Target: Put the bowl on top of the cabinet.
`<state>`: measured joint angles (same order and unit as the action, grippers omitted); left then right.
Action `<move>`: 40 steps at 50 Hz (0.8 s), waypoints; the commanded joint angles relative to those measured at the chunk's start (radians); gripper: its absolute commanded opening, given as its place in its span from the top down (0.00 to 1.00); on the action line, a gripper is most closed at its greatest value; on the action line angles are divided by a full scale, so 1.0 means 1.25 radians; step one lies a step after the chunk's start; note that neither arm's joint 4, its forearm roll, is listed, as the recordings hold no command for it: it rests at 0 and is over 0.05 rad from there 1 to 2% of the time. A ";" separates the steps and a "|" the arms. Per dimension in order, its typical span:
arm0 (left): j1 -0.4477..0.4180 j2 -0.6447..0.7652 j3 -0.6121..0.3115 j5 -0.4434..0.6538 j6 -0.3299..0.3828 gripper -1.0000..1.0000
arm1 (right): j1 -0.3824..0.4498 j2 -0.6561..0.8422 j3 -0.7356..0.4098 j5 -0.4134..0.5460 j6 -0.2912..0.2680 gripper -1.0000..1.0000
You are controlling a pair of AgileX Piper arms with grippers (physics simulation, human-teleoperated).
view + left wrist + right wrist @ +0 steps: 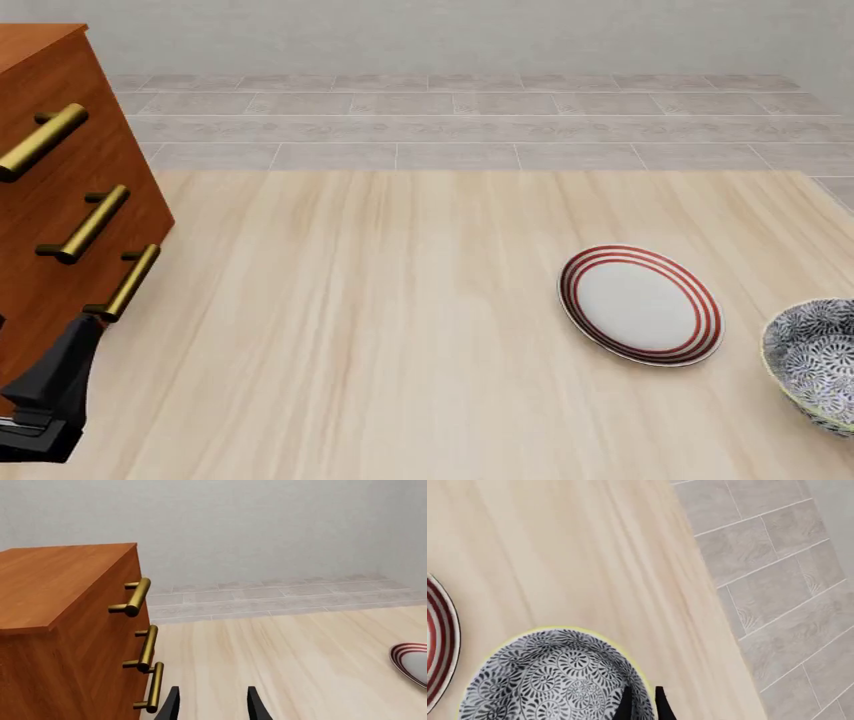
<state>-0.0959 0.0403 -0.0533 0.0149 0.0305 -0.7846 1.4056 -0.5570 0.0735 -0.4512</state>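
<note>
Bowl [817, 362] sits near right on surface [400, 330], just right of plate [641, 303]. Our right claw [642, 703] nips bowl rim, fingers narrow. Left claw [212, 706] spread open beside cabinet [60, 630], far left.

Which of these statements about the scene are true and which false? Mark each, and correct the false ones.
1. The bowl sits on top of the cabinet. False: it is on the table, at the far right.
2. The plate lies between cabinet and bowl. True.
3. The right gripper straddles the bowl's rim. True.
4. The left gripper holds the plate. False: it is open and empty beside the cabinet.
5. The cabinet has three handles. True.
</note>
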 commanded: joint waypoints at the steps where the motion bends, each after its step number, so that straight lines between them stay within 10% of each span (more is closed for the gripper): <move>1: 0.001 -0.004 -0.001 0.004 -0.004 0.00 | 0.056 -0.075 0.022 0.066 0.041 1.00; 40: 0.002 -0.025 -0.006 0.028 -0.026 0.00 | 0.127 -0.371 -0.090 0.269 0.110 1.00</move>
<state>-0.0914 0.0099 -0.0569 0.0448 0.0031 -0.6541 1.0275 -0.6344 0.3510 -0.3324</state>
